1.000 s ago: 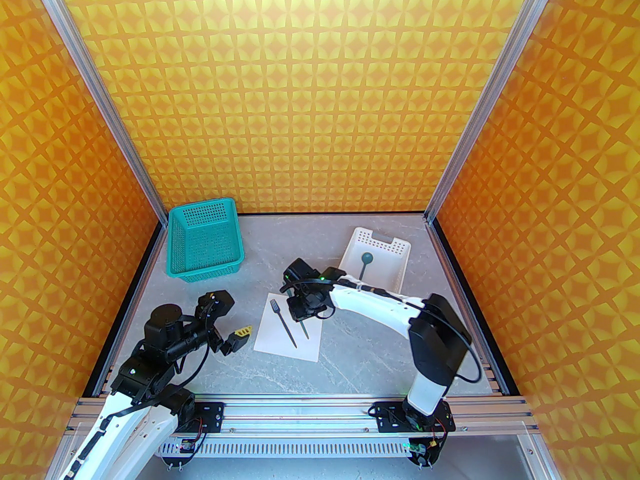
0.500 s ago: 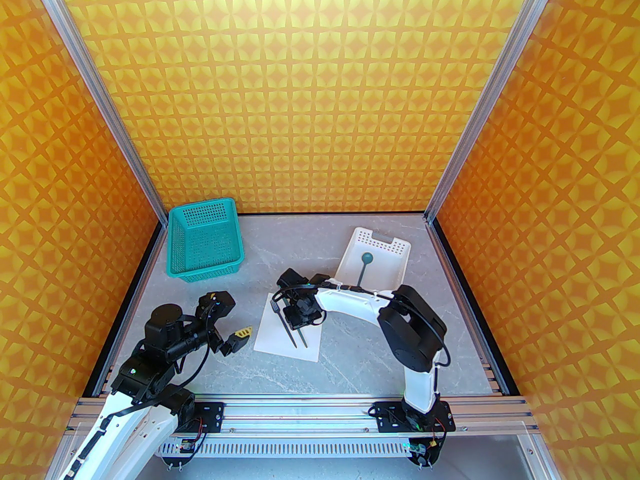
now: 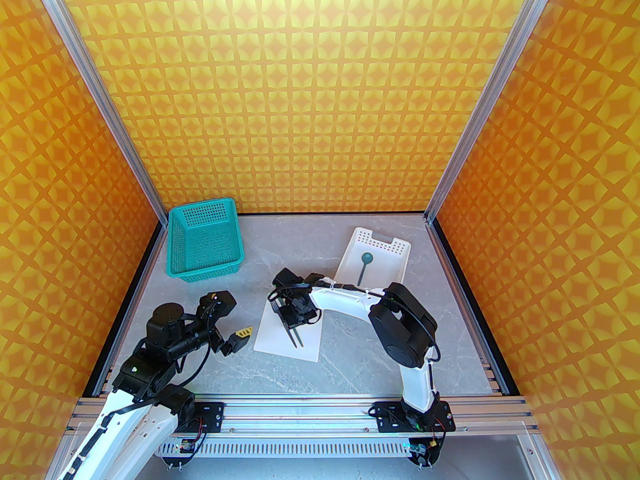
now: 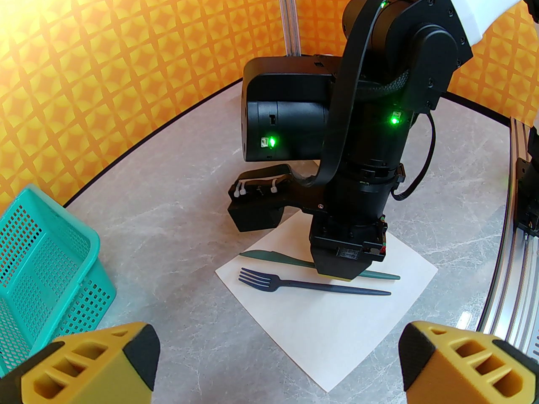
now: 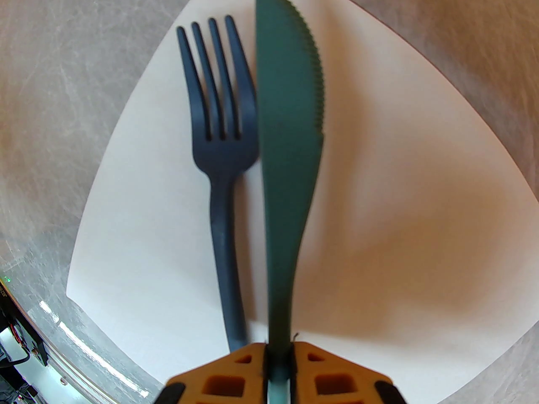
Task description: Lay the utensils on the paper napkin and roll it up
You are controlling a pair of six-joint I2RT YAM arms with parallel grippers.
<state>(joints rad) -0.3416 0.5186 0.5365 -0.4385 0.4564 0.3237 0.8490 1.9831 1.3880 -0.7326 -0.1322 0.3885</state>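
The white paper napkin [image 3: 272, 339] [image 4: 332, 335] [image 5: 400, 183] lies flat on the table between the arms. A dark fork [image 4: 311, 285] [image 5: 221, 141] rests on it. My right gripper [image 3: 295, 318] [image 5: 278, 373] is shut on the handle of a teal-green knife [image 4: 269, 258] [image 5: 288, 120], holding it low over the napkin, parallel to the fork and close on its right. A round-bowled spoon [image 3: 363, 268] lies in the white tray [image 3: 380, 240]. My left gripper [image 3: 235, 340] [image 4: 273, 364] stands open just left of the napkin, with nothing between its fingers [image 4: 84, 368].
A teal perforated basket [image 3: 204, 240] [image 4: 42, 259] stands at the back left. The white tray sits at the back right, behind my right arm's forearm. Orange patterned walls close in the table on three sides.
My right arm has swung left and down over the napkin, bringing the knife alongside the fork. The left arm has not moved.
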